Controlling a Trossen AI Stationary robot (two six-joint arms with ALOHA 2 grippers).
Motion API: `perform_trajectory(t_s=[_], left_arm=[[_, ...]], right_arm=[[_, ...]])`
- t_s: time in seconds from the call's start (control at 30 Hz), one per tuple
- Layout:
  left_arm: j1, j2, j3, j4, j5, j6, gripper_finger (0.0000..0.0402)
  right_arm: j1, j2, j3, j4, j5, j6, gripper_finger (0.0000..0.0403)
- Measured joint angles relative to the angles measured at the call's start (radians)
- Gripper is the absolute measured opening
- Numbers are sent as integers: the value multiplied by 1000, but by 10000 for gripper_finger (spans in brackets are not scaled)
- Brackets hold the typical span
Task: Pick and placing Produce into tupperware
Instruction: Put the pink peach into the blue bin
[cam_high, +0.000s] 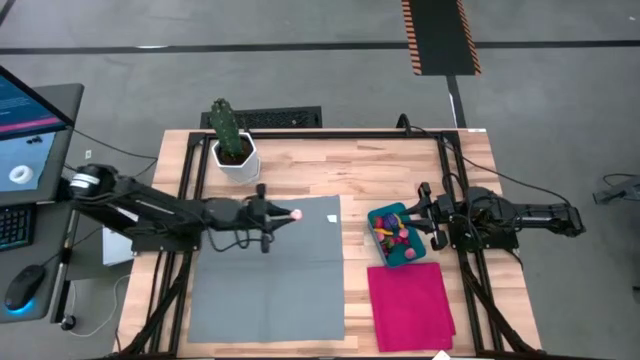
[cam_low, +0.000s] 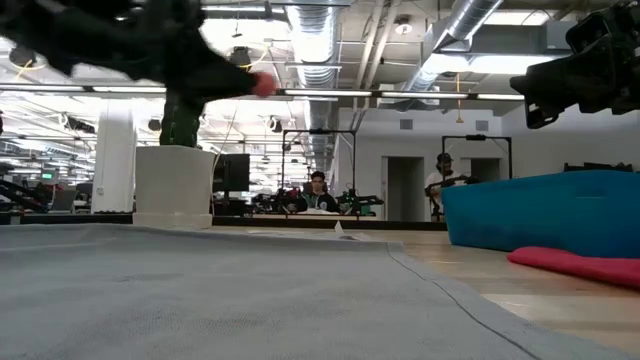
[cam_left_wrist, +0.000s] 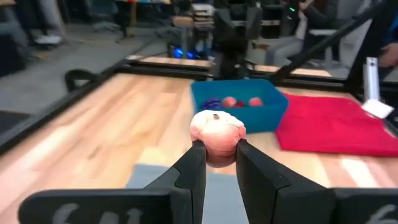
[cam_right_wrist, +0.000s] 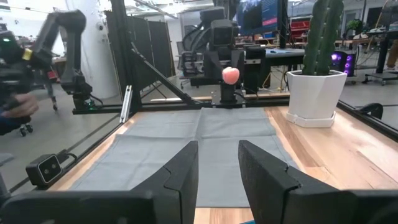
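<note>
Holding a pink fruit (cam_left_wrist: 217, 130) aloft, left gripper (cam_left_wrist: 219, 153) pinches its lower half over the grey mat (cam_high: 268, 275) | looks light, rounded, may slip | tub (cam_high: 399, 236) well apart | right gripper (cam_right_wrist: 218, 157) part-open, empty, beside tub

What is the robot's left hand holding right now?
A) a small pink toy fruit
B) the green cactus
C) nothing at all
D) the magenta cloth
A: in the left wrist view the left hand pinches a small pink toy fruit between its fingers, held up over the grey mat, short of the teal tub.
</note>
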Motion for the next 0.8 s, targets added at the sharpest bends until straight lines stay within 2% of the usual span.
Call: perform_trajectory(t_s=[0.1,0.2,0.27,0.53,0.8], left_arm=[[19,135,111,-12,112,-9,68],[37,245,231,-5,281,5,68],[49,302,306,-18,334,17,68],[96,513,590,-203,347,-31,68],[117,679,823,-249,372,-1,68]], right_arm=[[0,0,0,0,0,0,138],[0,0,0,0,0,0,137],[0,0,0,0,0,0,138],[0,0,0,0,0,0,137],[0,2,0,0,0,0,138]])
